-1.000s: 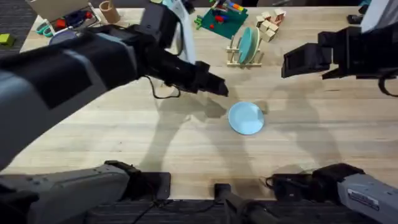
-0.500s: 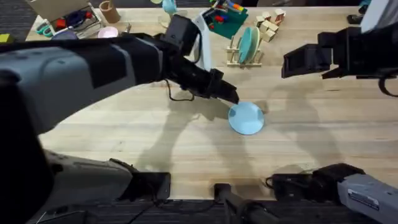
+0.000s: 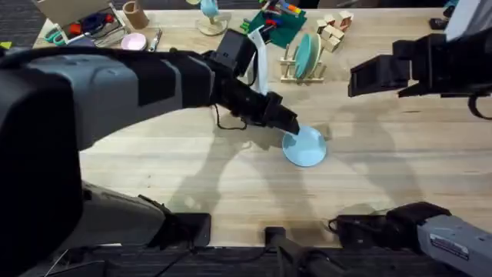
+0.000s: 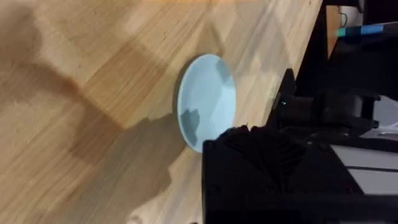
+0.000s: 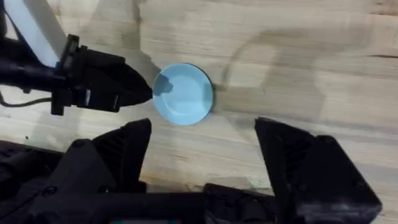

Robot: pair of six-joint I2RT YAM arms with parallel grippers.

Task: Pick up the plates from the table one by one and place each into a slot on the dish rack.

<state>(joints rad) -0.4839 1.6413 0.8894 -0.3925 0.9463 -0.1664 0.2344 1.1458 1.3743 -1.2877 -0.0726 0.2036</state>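
A light blue plate (image 3: pixel 305 146) lies flat on the wooden table (image 3: pixel 400 169), and it also appears in both wrist views (image 4: pixel 206 102) (image 5: pixel 183 93). My left gripper (image 3: pixel 286 123) has reached across the middle and its tip hangs above the plate's left rim, not touching it. My right gripper (image 3: pixel 375 77) hangs high to the right of the plate, open and empty, with its two fingers (image 5: pixel 134 146) spread wide. The dish rack (image 3: pixel 301 71) stands behind the plate with two other plates upright in its slots.
Along the back edge are a green board with coloured pieces (image 3: pixel 273 25), a pile of wooden blocks (image 3: pixel 334 29), a pink dish (image 3: pixel 133 41) and a box of clutter (image 3: pixel 77 17). The left arm covers much of the table's left half.
My left arm has swung right and forward, bringing its gripper from left of the plate to above the plate's rim. The right arm and the plate have not moved.
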